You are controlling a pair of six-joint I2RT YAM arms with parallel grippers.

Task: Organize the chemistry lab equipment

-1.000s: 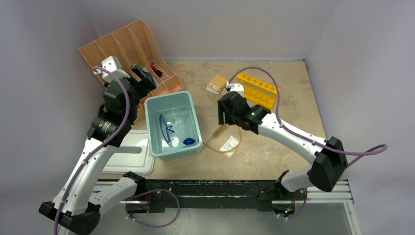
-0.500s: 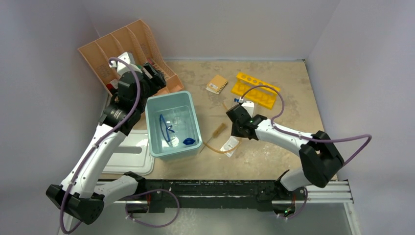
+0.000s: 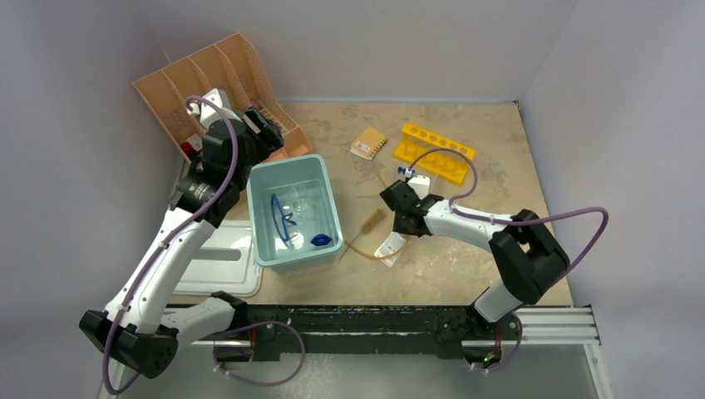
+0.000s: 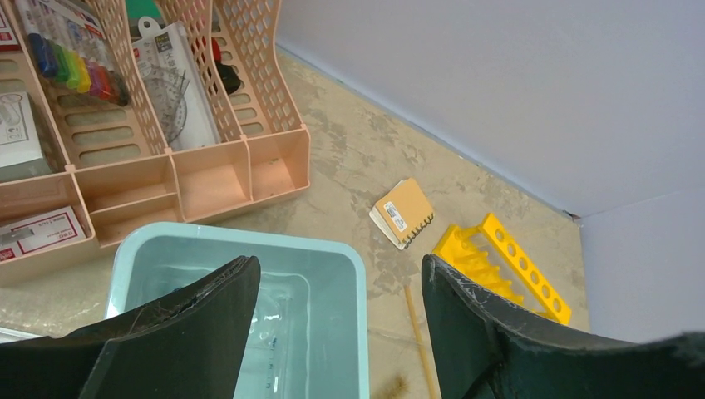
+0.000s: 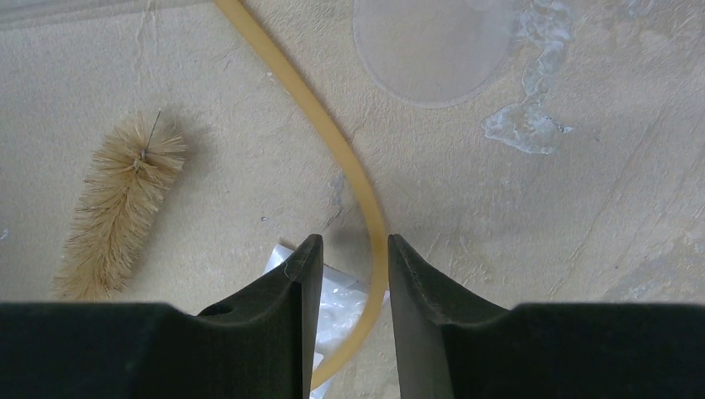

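Done: the goggles (image 3: 281, 218) and the cylinder (image 3: 320, 240) lie in the tub (image 3: 291, 160).
Not done: the tubing (image 5: 349, 166), the brush (image 5: 120, 208) and a packet (image 5: 332, 307) are on the table (image 3: 499, 133), just beside the tub.
Test tubes: I see tiny blue caps (image 3: 402, 170) near the rack (image 3: 436, 154) (too small to be sure).
My left gripper (image 4: 337, 274): wide open, holding nothing, up over the tub's far rim.
My right gripper (image 5: 353, 245): low over the table, one finger on each side of the tubing, with a gap on one side, so I am not pinching it yet.
How far: I think less than half is put away.
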